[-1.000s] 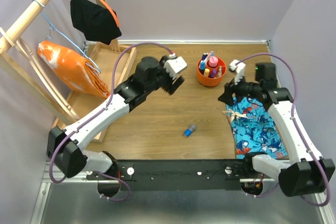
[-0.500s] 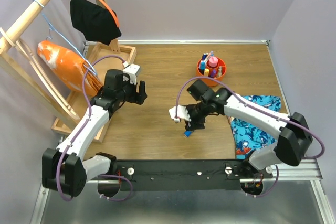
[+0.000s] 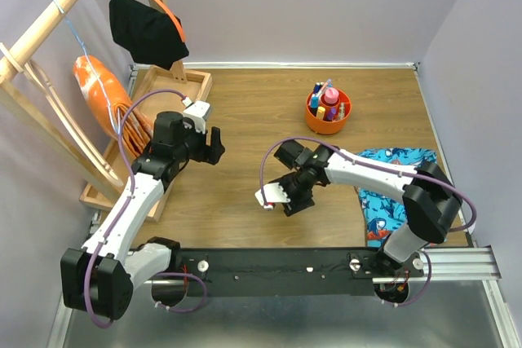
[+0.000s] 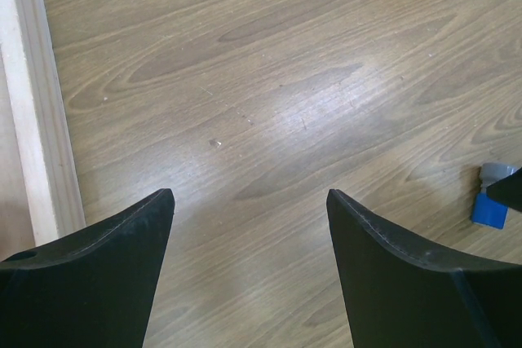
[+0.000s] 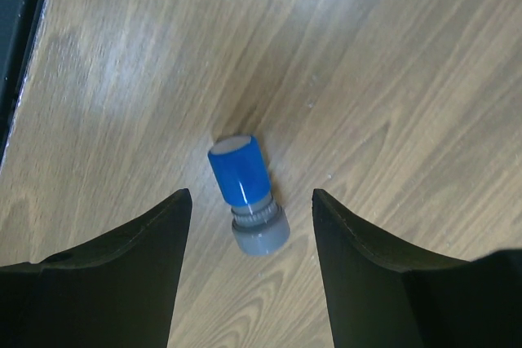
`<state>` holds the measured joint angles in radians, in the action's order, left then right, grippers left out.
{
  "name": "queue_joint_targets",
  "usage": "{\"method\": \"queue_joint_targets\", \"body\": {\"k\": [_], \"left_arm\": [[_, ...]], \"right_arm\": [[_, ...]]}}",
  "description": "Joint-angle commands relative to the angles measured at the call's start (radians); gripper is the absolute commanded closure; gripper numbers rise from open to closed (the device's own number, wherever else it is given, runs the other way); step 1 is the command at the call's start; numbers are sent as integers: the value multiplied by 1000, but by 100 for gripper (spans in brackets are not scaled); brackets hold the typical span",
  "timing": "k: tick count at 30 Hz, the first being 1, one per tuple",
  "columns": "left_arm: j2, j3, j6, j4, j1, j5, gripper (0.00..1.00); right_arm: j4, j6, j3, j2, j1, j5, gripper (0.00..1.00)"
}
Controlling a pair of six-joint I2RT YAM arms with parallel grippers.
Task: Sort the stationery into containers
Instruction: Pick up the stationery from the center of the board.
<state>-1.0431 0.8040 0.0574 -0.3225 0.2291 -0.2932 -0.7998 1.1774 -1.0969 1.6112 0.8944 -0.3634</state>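
Right wrist cam: stubby blue marker w/ grey end [image 5: 247, 193] lies on the brown wood-grain table [image 5: 391, 79], right btw the two black fingers of the right gripper [image 5: 249, 195]. Jaws stand wide, one on either side of the marker w/ a gap on each side. They don't touch it & nothing is held.

Top external cam: right gripper [image 3: 291, 198] is low over the table's near-centre & covers the marker, so it can't be seen there. The small round orange-red plastic pot [image 3: 326, 127] stands upright, well apart toward the far side, w/ several pens & markers [image 3: 329, 100] standing in it. The left gripper [image 3: 214, 143] hangs over bare table near the shallow light-wood rectangular tray [image 3: 175, 85].

Left wrist cam: its jaws are wide & empty, only wood btw them. The blue marker [image 4: 492, 205] is just visible at the right edge. A blue patterned cloth [image 3: 391, 189] lies on the table's right side.
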Motion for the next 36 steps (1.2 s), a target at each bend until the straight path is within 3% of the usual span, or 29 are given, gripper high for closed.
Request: {"method": "queue_joint_targets", "body": {"k": [1, 18, 24, 25, 29, 31, 36], "left_arm": [[26, -11, 4, 3, -8, -23, 16], [28, -40, 48, 40, -16, -41, 15], [14, -32, 51, 43, -19, -44, 15], [8, -31, 55, 45, -20, -47, 15], [-18, -8, 65, 40, -22, -73, 15], [-34, 10, 56, 40, -22, -92, 15], [-103, 53, 12, 33, -17, -150, 16]], "right_arm": [[50, 4, 18, 30, 32, 9, 32], [105, 7, 66, 99, 51, 32, 42], [126, -10, 72, 116, 51, 35, 64], [138, -22, 66, 113, 52, 35, 75], [201, -232, -73, 78, 32, 57, 95], [208, -329, -208, 55, -53, -12, 99], [354, -700, -328, -16, -320, -92, 99]]}}
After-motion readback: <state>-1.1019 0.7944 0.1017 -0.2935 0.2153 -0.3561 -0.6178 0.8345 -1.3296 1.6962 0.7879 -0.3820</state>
